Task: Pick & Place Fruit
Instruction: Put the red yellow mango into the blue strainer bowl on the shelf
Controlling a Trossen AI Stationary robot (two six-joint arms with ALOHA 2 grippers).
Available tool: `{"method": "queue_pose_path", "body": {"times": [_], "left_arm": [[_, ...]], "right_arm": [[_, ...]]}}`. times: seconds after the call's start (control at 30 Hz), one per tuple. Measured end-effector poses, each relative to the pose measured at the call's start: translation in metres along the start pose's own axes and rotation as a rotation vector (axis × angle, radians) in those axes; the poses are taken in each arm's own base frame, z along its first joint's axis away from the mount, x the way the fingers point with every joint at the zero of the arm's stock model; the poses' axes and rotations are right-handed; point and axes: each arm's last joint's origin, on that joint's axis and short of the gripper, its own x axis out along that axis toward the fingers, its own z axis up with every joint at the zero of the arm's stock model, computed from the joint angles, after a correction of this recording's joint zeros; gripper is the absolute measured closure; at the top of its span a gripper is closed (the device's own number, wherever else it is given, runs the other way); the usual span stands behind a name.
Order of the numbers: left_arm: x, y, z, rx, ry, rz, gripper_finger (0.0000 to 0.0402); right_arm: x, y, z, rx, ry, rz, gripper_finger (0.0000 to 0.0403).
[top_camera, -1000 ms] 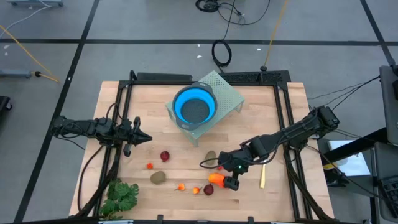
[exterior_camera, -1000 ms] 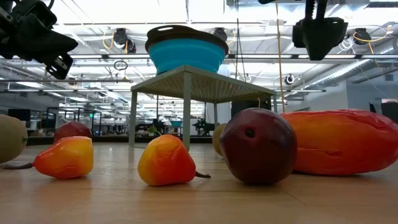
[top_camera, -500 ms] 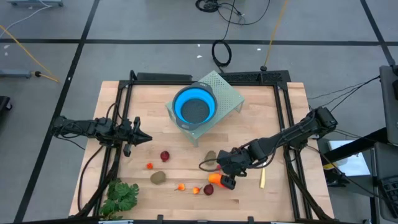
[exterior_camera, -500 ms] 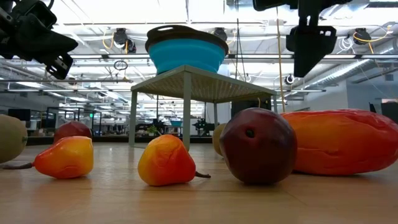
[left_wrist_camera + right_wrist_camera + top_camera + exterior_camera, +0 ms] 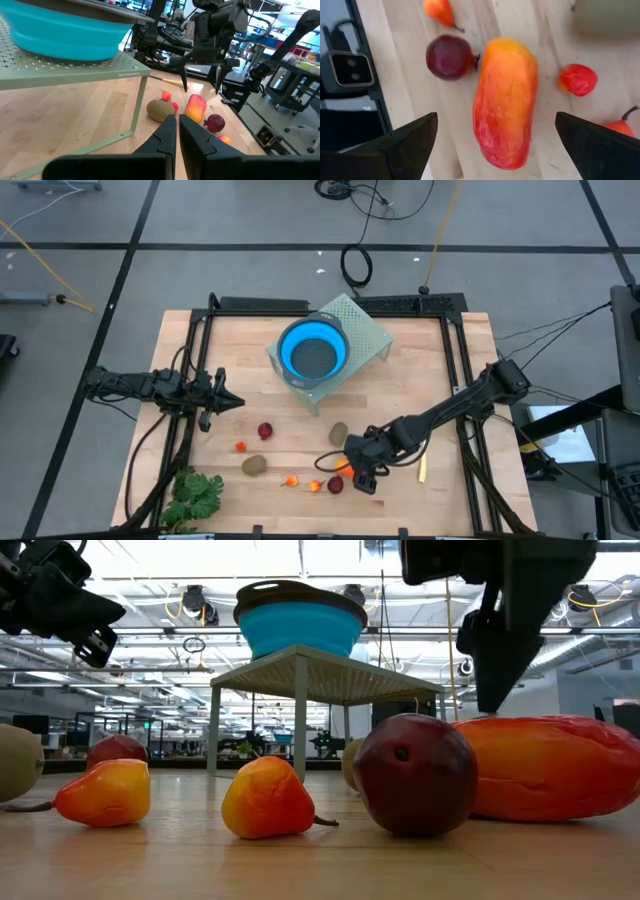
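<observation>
The long orange-red fruit lies on its side on the wooden table near the front edge, with a dark red ball beside it. My right gripper hangs open just above the long fruit, slanting down, one finger on either side and clear of it. Another dark red ball, two brown-green ovals and small orange and red pieces lie scattered on the table. My left gripper waits shut and level at the table's left.
A blue bowl sits on a green perforated stand at the back centre. A green leafy bunch lies at the near left corner. A slim yellow-handled knife lies right of my right gripper. Black frame rails run along both sides.
My right gripper has come down and moved a little toward the table's left and near edge, tipping steeper, and now stands over the long orange-red fruit. Its fingers have stayed open. No fruit has moved.
</observation>
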Motion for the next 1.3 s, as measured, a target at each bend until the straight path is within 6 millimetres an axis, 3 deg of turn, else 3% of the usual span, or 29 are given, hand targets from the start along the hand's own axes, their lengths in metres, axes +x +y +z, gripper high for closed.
{"method": "queue_pose_path", "body": {"times": [0.63, 1.3], "left_arm": [[0.0, 0.0, 0.0, -0.001, 0.0, 0.0, 0.0382], [0.0, 0.0, 0.0, -0.005, -0.003, -0.002, 0.0382]], "right_arm": [[0.004, -0.001, 0.0, -0.033, 0.007, -0.01, 0.0005], [0.056, -0.008, -0.003, -0.05, 0.082, -0.083, 0.0006]]}}
